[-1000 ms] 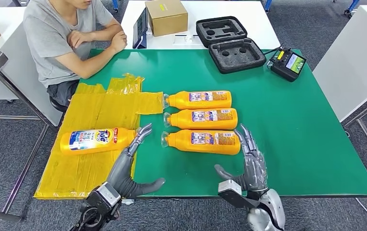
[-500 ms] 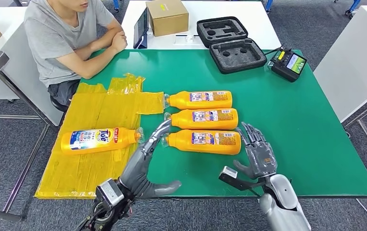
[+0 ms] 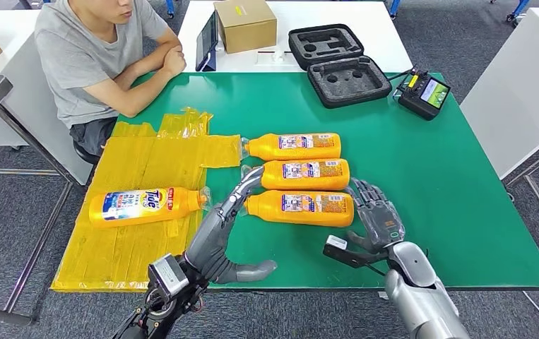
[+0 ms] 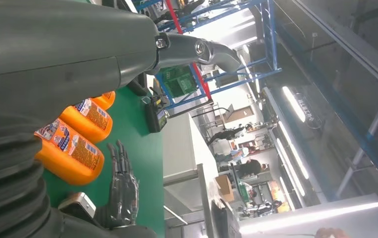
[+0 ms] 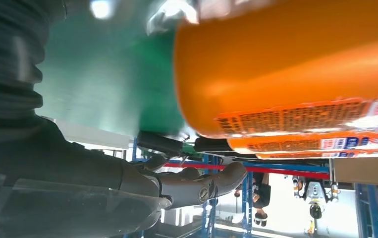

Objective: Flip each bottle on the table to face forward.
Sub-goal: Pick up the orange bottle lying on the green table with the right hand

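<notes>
Four bottles: lay on their sides on the green table (image 3: 457, 212); three showed back labels, one showed its front.
Table: green top, with a yellow sheet (image 3: 139, 176) along its left edge.
Flipped bottle (image 3: 145, 205): lay on the yellow sheet near the front-left corner, front label up; I judged it done.
Nearest bottle (image 3: 300, 208): closest of the three to the front edge, cap toward the left edge, back label up; I judged it the one in hand.
Middle bottle (image 3: 304, 174): just behind the nearest one, near enough to be knocked.
Far bottle (image 3: 292, 146): behind that, apart from both hands.
Left hand (image 3: 224, 226): fingers spread, holding nothing, tips well above bottle height.
Right hand (image 3: 376, 219): fingers apart, empty, just beside the bottle's base; contact could not be told.
Advice: bring the left hand down, close on both ends together, lift slightly, and roll it clear of the middle bottle.
</notes>
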`<control>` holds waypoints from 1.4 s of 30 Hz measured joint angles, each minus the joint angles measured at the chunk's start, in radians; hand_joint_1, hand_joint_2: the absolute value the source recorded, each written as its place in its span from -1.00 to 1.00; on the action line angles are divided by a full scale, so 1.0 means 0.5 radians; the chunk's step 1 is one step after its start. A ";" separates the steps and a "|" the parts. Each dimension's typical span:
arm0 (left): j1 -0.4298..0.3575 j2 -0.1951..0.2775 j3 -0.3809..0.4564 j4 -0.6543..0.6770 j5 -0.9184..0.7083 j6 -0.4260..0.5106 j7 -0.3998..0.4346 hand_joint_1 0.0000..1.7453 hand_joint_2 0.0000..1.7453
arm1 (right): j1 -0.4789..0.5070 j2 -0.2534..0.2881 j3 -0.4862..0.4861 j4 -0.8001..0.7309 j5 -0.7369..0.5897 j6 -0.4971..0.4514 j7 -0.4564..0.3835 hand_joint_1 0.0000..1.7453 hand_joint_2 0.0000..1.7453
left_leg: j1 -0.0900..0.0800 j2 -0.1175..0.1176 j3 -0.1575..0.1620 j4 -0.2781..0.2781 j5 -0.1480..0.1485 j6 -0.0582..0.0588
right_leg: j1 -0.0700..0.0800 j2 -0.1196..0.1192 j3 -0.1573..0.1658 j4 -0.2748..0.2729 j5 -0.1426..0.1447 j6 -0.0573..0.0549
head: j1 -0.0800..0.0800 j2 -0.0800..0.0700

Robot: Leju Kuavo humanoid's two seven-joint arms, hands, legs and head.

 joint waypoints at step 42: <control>-0.029 -0.011 -0.015 0.038 -0.003 -0.020 0.000 -1.00 1.00 | -0.039 0.184 0.215 0.004 0.000 0.100 0.048 -1.00 1.00 | 0.000 0.000 0.000 0.000 0.001 0.001 | 0.001 0.000 0.001 0.000 0.000 0.000 | 0.001 0.000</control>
